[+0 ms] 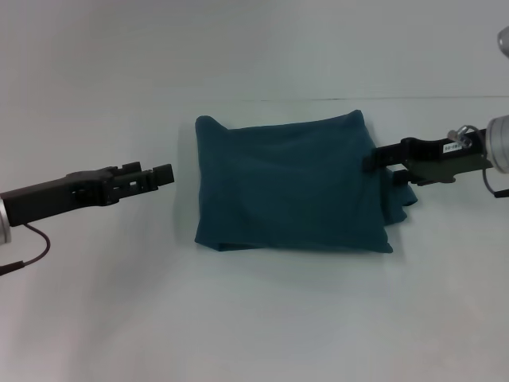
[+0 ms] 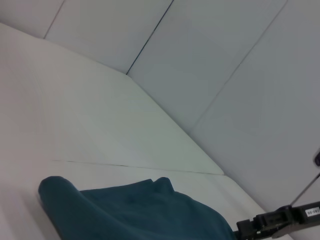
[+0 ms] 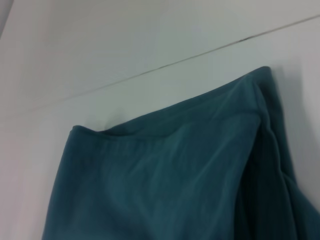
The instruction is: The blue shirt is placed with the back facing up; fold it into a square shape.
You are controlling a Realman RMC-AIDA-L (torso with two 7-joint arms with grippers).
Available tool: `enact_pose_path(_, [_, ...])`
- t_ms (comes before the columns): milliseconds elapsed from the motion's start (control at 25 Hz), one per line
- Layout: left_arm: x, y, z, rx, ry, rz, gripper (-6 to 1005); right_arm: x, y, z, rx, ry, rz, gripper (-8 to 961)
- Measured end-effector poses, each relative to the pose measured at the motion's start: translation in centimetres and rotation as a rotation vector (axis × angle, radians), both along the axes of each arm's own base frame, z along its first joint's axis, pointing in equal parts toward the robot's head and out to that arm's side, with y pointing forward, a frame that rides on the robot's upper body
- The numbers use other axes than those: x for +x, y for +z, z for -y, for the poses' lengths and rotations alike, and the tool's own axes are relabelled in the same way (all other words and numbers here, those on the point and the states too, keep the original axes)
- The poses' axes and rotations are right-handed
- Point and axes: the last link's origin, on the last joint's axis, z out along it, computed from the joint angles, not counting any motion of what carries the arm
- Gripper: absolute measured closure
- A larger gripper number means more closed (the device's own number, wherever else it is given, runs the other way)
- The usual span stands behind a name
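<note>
Since the shirt [image 1: 290,187] is already lain in a near-square bundle mid-table | right gripper [image 1: 371,161] is seen at its right edge, nearer, grip state cannot be told | left gripper [image 1: 167,173] is held apart, leftward, nothing held, opening unclear.

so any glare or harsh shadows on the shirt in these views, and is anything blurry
Head view: even, soft light, no glare on the blue shirt, only a faint shadow along its edges. Left wrist view: shirt sits low in frame, slightly soft. Right wrist view: the cloth fills the lower part of the frame close up, folds softly blurred.
</note>
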Motion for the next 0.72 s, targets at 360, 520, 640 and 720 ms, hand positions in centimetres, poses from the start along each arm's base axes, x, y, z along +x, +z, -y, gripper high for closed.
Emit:
enact_pose_path(360, [-0.1, -0.6, -0.1, 0.015, 0.02, 0.002, 63, -0.6, -2.0, -0.2, 0.014, -0.001, -0.006, 215])
enact_pose_path(520, [-0.2, -0.9, -0.1, 0.01, 0.029, 0.007, 63, -0.8, -2.4, -0.4, 0.027, 0.001, -0.001, 222])
enact_pose_path(640, [-0.2, -1.0, -0.1, 0.009, 0.032, 0.009, 62, -0.5, -2.8, -0.3, 0.037, -0.004, 0.008, 228])
enact_pose_path(720, [-0.2, -1.1, -0.1, 0.009, 0.032, 0.01, 62, -0.3, -3.2, -0.2, 0.039, -0.005, 0.016, 232])
